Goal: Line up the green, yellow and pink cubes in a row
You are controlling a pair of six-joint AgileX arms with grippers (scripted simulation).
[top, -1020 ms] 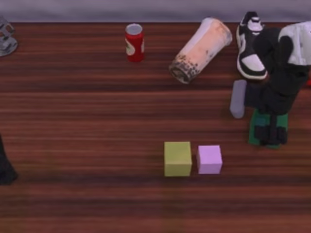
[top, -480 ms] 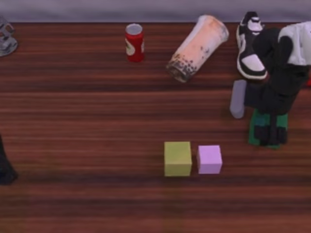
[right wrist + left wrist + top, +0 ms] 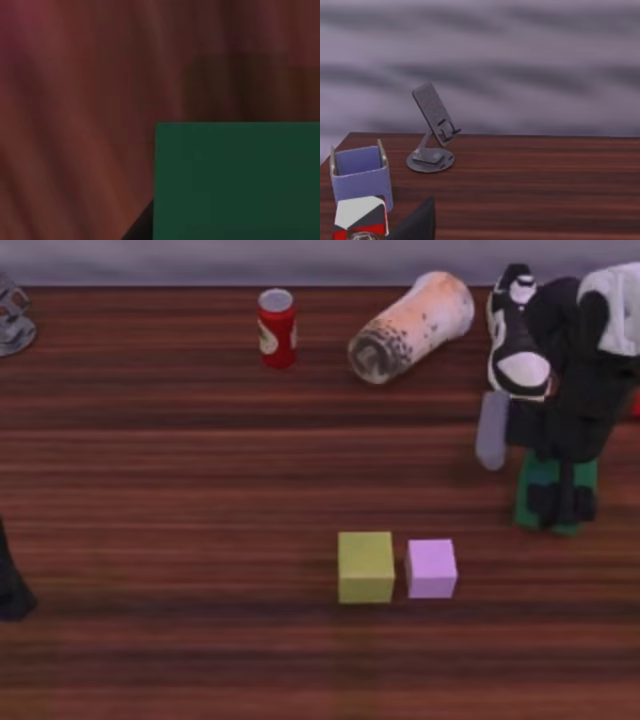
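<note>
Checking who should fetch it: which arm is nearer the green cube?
Right. The right gripper is directly over the green cube at the table's right side. The left arm sits parked at the far left edge, across the table from it.

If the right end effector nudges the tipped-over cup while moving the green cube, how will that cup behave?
The cup lies on its side, so it would probably roll, likely curving since one end looks wider. It looks like a thin drink cup, so probably light and easily shoved. It lies well apart from the right end effector over the green cube, so contact seems unlikely.
</note>
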